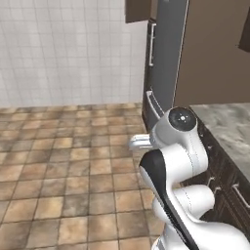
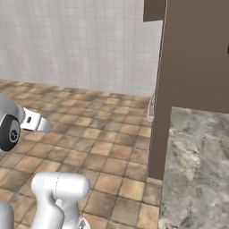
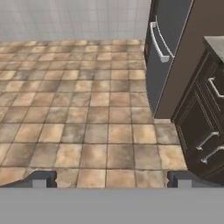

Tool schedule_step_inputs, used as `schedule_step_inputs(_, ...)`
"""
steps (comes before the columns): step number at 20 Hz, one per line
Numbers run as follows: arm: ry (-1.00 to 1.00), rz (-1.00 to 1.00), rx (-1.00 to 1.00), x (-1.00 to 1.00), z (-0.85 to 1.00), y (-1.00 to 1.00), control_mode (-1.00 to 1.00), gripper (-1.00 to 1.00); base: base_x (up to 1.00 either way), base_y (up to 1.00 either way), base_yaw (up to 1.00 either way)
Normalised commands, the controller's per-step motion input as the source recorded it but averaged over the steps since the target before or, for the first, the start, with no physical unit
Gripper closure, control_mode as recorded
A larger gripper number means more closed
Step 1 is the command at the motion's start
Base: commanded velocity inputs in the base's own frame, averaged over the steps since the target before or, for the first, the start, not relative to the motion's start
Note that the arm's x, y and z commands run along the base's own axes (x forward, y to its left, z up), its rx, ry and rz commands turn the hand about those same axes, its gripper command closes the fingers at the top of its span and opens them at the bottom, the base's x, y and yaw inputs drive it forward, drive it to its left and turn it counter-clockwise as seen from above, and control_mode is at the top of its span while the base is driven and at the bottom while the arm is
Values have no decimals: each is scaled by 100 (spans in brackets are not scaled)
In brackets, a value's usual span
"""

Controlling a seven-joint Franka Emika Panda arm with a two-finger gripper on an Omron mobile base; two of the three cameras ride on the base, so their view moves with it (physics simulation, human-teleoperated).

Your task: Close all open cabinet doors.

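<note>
A dark brown cabinet door [image 1: 138, 10] juts out at the top of the left base view, above the grey refrigerator [image 1: 166, 53]. The right base view shows the same cabinet door [image 2: 154, 10] at its top edge. Another dark door edge [image 1: 245, 29] hangs at the upper right, over the counter. My gripper [image 3: 111, 179] is open, its two dark fingertips [image 3: 41, 178] wide apart over bare floor tiles with nothing between them. The hand [image 1: 139, 141] sits low, out on the floor side of the refrigerator and apart from every door.
A tall brown side panel [image 2: 192, 67] stands between the refrigerator and a marble counter [image 2: 197, 170]. Dark lower fronts [image 3: 197, 127] with short silver handles run under the counter. The refrigerator handle [image 3: 159, 41] sticks out. Tiled floor [image 1: 63, 161] spreads to the left up to a white tiled wall.
</note>
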Motion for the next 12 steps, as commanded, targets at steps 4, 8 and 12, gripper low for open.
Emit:
schedule_step_inputs(4, 0, 0, 0, 0, 0, 0, 100, -100, 100, 42, -23)
schedule_step_inputs(8, 0, 0, 0, 0, 0, 0, 100, -100, 100, 48, -23)
schedule_step_inputs(12, 0, 0, 0, 0, 0, 0, 100, -100, 100, 57, -21)
